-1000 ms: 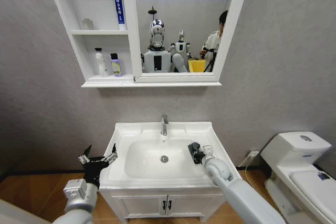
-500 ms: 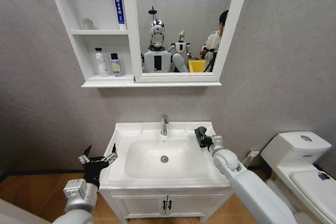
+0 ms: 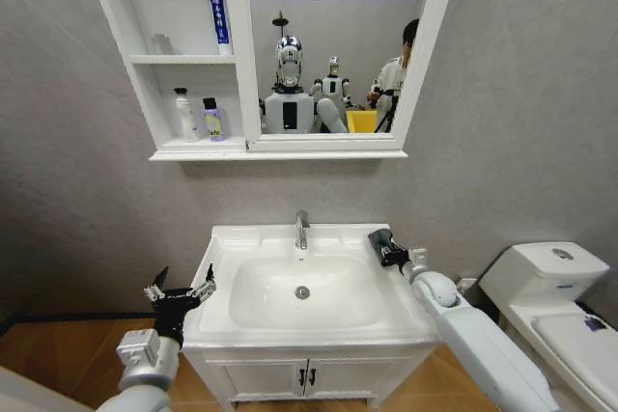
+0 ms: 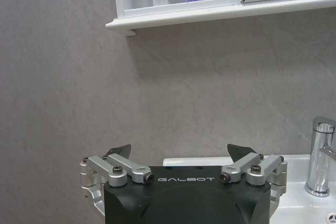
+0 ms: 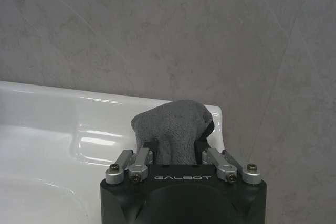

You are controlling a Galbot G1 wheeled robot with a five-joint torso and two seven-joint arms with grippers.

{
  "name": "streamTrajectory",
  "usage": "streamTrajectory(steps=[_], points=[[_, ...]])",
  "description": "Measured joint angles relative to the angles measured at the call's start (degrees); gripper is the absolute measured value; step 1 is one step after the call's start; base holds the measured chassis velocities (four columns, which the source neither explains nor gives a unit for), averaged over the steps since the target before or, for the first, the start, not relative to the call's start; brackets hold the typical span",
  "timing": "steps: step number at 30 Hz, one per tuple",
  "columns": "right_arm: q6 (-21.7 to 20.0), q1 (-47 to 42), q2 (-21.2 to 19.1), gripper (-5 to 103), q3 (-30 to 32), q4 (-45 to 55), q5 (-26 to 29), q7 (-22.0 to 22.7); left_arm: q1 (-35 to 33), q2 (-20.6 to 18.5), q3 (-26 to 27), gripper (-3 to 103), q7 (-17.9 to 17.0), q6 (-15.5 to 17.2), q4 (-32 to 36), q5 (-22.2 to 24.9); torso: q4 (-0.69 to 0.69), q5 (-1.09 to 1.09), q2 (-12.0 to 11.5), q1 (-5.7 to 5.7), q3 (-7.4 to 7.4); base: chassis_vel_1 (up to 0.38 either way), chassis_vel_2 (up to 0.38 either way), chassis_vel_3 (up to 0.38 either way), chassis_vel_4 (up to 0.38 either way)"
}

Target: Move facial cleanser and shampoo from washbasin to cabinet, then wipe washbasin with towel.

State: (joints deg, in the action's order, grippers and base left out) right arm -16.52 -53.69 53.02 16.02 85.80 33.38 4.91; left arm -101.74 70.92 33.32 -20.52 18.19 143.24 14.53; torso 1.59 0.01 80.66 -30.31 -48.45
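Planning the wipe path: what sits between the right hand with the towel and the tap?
Nothing: in the head view, only bare white washbasin rim lies between the right hand, opening on the towel, and the tap.

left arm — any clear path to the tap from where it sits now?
Probably yes. The left gripper hangs open and empty off the washbasin's left edge, with bare rim and bowl between it and the tap. The right gripper, opening on the towel, sits at the far right corner, clear of that line.

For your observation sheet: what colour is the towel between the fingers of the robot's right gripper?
Dark grey; the towel shows best in the right wrist view, between the right gripper's opening fingers.
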Motion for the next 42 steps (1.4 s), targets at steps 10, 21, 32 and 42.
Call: streamTrajectory(steps=[10,21,32,42], points=[[-0.3,1.1,1.2,81,-0.8,-0.9,-1.8,3.2,0.0,0.0,0.0,100,0.0,0.0,0.0,0.0,0.00,0.00,0.0,0.00,0.00,0.000,0.000,0.000,0.000],[-1.9,-3.6,-0.1,100,3.9,10.8,-0.9,9.6,0.0,0.0,0.0,100,0.0,0.0,0.0,0.0,0.00,-0.01,0.0,0.00,0.00,0.000,0.000,0.000,0.000],[-5.3,-24.0,3.4,100,11.3,40.0,-5.8,23.6,0.0,0.0,0.0,100,0.0,0.0,0.0,0.0,-0.02,-0.02,0.0,0.00,0.01,0.000,0.000,0.000,0.000],[-0.9,-43.9,15.7,100,12.5,52.3,-27.0,22.6,0.0,0.0,0.0,100,0.0,0.0,0.0,0.0,0.02,0.00,0.0,0.01,0.02,0.000,0.000,0.000,0.000]])
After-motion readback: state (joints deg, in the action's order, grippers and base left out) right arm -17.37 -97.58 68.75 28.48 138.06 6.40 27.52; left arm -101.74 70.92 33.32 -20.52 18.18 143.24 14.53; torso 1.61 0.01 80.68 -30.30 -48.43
